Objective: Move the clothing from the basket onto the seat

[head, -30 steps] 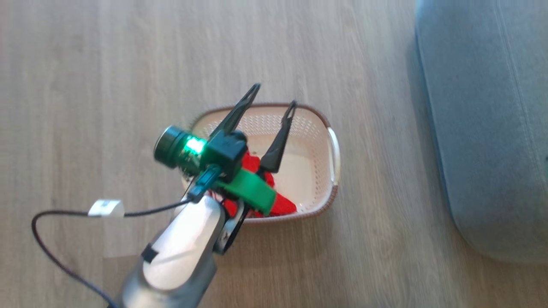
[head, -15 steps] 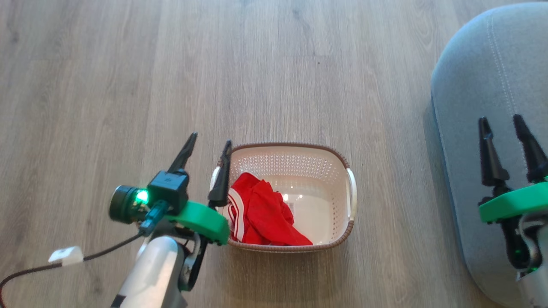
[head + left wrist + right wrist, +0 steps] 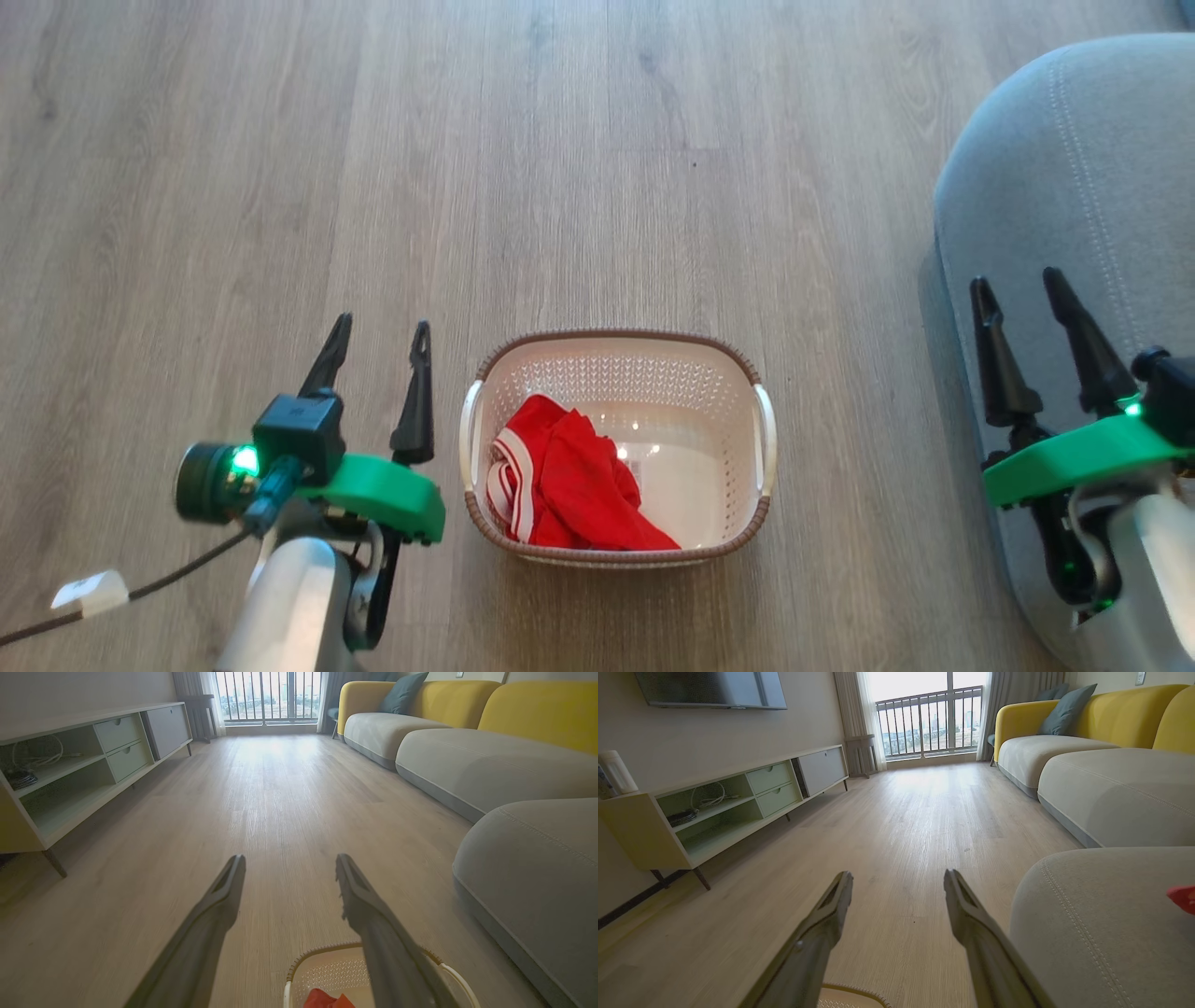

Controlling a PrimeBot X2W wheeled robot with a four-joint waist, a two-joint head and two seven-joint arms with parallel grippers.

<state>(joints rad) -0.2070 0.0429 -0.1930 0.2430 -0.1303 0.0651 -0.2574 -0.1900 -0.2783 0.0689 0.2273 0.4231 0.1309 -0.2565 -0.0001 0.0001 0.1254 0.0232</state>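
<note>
Wood-plank flooring (image 3: 597,168) is carrying the whole work area. The basket (image 3: 616,334) is standing on it in the lower middle of the head view. It is well apart from the seat (image 3: 1074,187), which is occupying the right edge of that view.

The clothing (image 3: 574,485) is lying bunched in the left half of the basket, with its white-and-red striped trim facing the left wall. The right half of the basket floor is showing bare, with a label (image 3: 644,459) partly visible.

The left gripper (image 3: 383,323) is hovering over the floor just beside the basket's left handle (image 3: 466,439), touching nothing. Its fingers are standing spread with nothing between them, and the left wrist view is confirming the gap. The right gripper (image 3: 1015,277) is hovering over the seat's left edge as the head view shows it, its fingers likewise spread and carrying nothing.

In the right wrist view, a red patch (image 3: 1182,898) is showing on the seat at the frame's right edge. It is probably a garment already delivered, but too little is visible to be certain.

Progress: the task is looking partly done at most. Red fabric is lying in the basket, and no gripper is holding it. Judging from this layout, what is left is reaching in, grasping the bundle, carrying it across and releasing it on the seat.
</note>
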